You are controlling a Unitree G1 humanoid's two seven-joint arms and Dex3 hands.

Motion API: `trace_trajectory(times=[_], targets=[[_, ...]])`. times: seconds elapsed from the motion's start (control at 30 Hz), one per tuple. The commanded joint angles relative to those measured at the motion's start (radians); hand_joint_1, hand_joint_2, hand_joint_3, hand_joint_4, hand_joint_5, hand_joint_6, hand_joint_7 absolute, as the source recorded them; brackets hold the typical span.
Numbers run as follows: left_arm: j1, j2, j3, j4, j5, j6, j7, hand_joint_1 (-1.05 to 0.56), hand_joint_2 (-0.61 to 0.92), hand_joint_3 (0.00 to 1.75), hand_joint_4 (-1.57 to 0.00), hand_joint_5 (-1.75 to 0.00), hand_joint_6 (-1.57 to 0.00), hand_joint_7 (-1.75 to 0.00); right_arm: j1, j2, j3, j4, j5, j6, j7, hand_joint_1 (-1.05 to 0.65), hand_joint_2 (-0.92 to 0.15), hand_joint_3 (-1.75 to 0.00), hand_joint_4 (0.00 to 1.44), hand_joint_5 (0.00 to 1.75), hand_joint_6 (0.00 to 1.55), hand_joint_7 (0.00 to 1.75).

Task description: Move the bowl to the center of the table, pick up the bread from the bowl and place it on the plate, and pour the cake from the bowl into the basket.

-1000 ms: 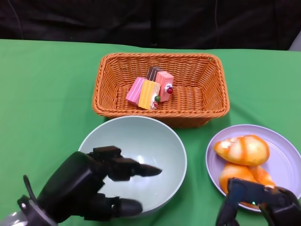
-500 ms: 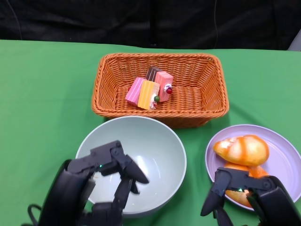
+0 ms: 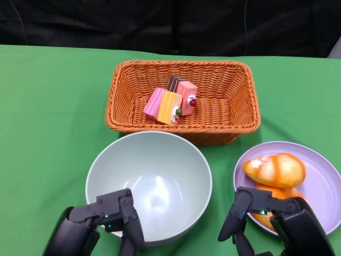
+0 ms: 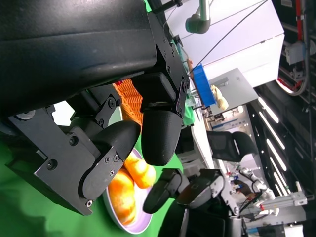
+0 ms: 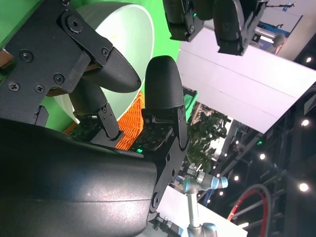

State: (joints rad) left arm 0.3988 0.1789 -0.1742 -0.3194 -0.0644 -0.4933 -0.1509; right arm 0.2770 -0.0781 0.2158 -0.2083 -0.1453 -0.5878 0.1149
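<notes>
- Head view: the pale green bowl (image 3: 149,184) stands empty near the middle of the green tablecloth (image 3: 48,101), just in front of the wicker basket (image 3: 183,136).
- The cake pieces (image 3: 171,100) lie together on the basket's floor, so the pouring looks done.
- The bread (image 3: 274,169) sits on the lilac plate (image 3: 319,189) to the bowl's right: a glazed roll on top, more bread under it. That step looks finished too.
- By this picture all three parts of the task seem complete; what is left, at most, is drawing the arms clear.
- The left hand (image 3: 101,226) is at the bowl's near rim with its fingers loosely curled and nothing in them; whether it touches the rim I cannot tell.
- The right hand (image 3: 277,221) hangs over the plate's near edge, fingers nearly closed and empty.
- Right wrist view: the right hand's fingers (image 5: 165,81) are nearly closed with nothing between them; past them show the bowl's pale wall (image 5: 133,34) and a strip of orange basket (image 5: 131,126). Beyond are white partitions, ceiling lights and a pale robot arm (image 5: 200,190).
- Left wrist view: the left hand's fingers (image 4: 158,133) grip nothing. Past them lie the bread (image 4: 123,190) on its plate and the other hand (image 4: 185,190). The room behind holds a blue bin (image 4: 202,89), a chair and lab equipment.
</notes>
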Motion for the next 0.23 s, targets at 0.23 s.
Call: trace_trajectory(times=[0.23], targets=[[-0.035, -0.014, 0.045, 0.077, 0.01, -0.08, -0.021, -0.19, 0.25, 1.71, -1.05, -1.75, -0.88, -1.72, -0.003, -0.003, -0.016, 0.047, -0.003, -0.07, -0.03, -0.14, -0.16, -1.75, 0.84, 1.71, 0.84, 1.4]])
